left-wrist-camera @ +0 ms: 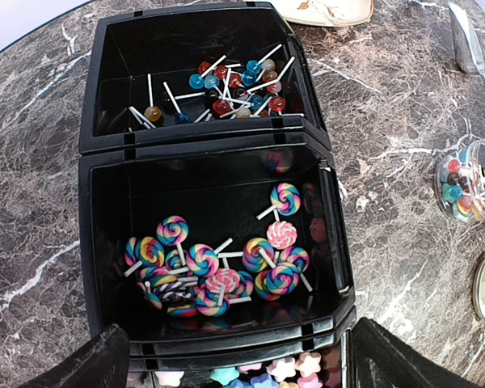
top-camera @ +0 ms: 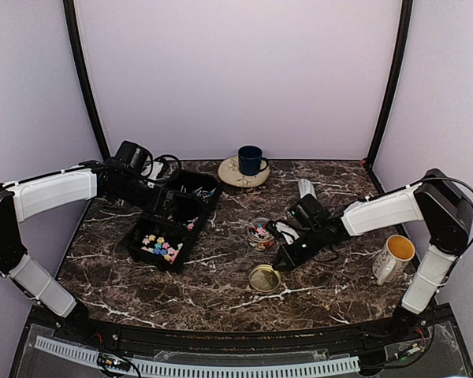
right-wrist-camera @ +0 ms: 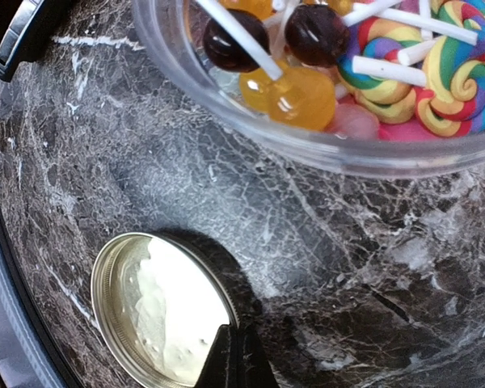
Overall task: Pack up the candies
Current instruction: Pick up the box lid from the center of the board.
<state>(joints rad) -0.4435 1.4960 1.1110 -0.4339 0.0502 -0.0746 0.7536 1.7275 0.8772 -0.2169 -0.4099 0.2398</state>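
Note:
The candies lie in a black three-part tray [top-camera: 134,240]: small ball lollipops [left-wrist-camera: 230,85] in the far part, swirl lollipops [left-wrist-camera: 218,271] in the middle, pastel stars [top-camera: 162,246] in the near part. More candies [right-wrist-camera: 436,65] fill the small clear jar [top-camera: 260,234]. My left gripper [top-camera: 167,206] hovers over the tray, open and empty, its fingers [left-wrist-camera: 89,364] straddling the near end. My right gripper [right-wrist-camera: 238,364] is shut on the rim of the gold lid [right-wrist-camera: 162,311], just in front of the jar [right-wrist-camera: 250,121]. The lid also shows in the top view [top-camera: 264,277].
A blue mug [top-camera: 250,160] stands on a patterned saucer [top-camera: 230,175] at the back. A white mug with an orange inside [top-camera: 394,256] stands at the right edge. A silvery metal piece [top-camera: 306,187] lies behind the right arm.

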